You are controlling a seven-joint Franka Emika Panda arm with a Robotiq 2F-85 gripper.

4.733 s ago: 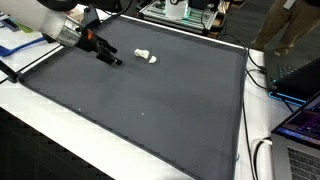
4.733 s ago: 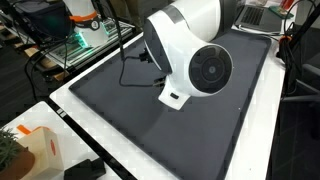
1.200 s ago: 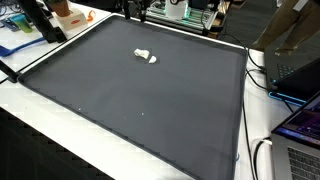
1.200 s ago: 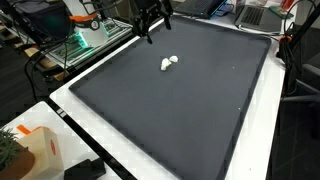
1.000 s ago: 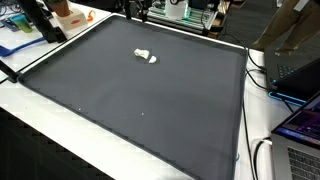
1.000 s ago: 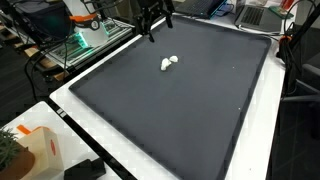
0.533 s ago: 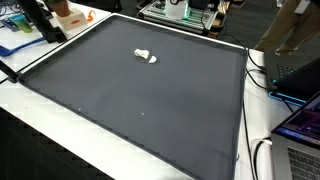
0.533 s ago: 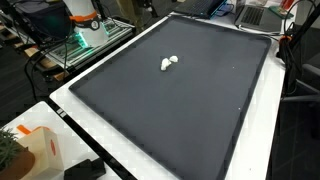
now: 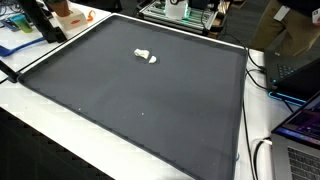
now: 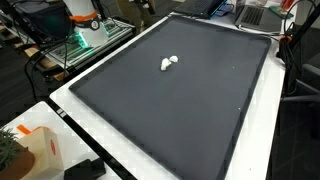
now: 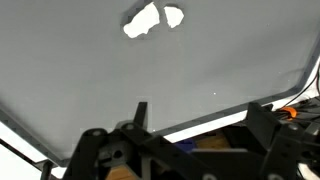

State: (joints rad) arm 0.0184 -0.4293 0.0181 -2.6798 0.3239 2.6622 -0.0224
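White scraps (image 9: 146, 56) lie side by side on the dark grey mat (image 9: 150, 110), with nothing touching them. The gripper (image 11: 178, 140) shows in the wrist view only, fingers spread wide and empty, well apart from the scraps.

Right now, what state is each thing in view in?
gripper: open, holding nothing, clear of the white pieces.
white pieces: two, lying side by side on the mat, nothing touching them.
mat: spread flat.
laptop: lid open, screen lit.
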